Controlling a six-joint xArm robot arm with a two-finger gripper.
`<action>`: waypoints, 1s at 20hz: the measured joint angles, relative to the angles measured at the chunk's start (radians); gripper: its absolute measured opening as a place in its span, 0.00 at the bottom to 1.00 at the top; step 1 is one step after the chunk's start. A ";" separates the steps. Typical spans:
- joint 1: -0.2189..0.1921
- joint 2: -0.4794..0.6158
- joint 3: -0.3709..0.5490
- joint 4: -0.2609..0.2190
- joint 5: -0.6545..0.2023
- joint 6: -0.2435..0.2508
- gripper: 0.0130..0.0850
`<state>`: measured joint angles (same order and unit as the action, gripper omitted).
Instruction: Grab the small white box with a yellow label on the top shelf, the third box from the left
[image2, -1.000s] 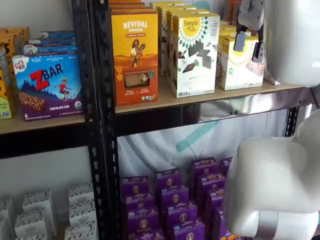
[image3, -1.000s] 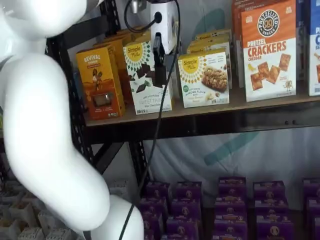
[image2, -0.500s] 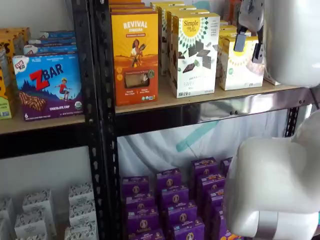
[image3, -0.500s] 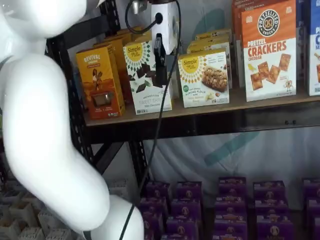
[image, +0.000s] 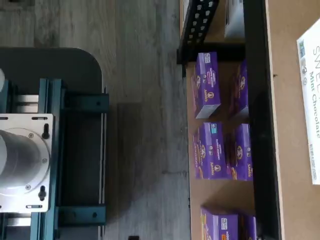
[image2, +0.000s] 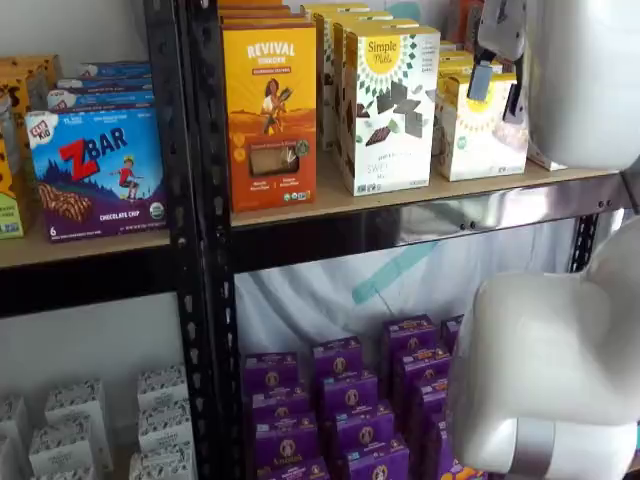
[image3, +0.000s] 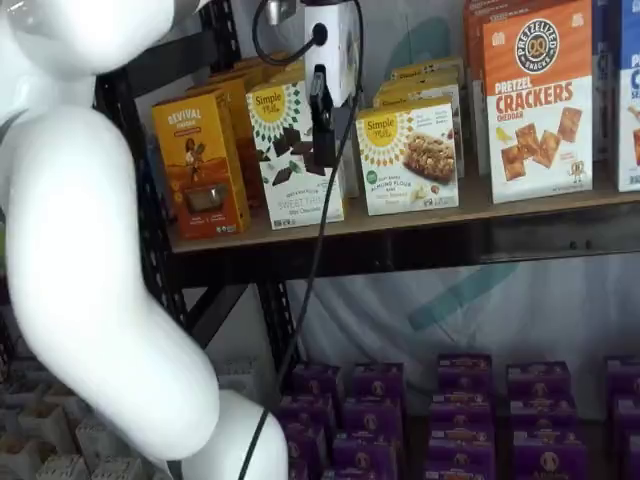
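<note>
Hand at the same height as before.

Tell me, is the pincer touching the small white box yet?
Cannot tell. In one shelf view the pincer hangs in front of the small white box on the top shelf, open. One view overlaps them, the other shows the pincer side-on; neither shows contact or gap plainly.

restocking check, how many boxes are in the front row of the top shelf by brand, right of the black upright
simple mills: 2, the tall white carton and the small white box
revival carton: 1
pretzel crackers carton: 1
blue box, cut off at the picture's edge, brand unreadable: 1
total: 5
</note>
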<state>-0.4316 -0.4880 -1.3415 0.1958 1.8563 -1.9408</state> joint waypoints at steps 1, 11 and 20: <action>-0.005 0.003 -0.004 0.008 0.003 -0.002 1.00; -0.023 0.031 -0.034 0.070 -0.037 0.000 1.00; -0.007 0.078 -0.072 0.073 -0.050 0.013 1.00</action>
<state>-0.4384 -0.4103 -1.4134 0.2685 1.8058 -1.9275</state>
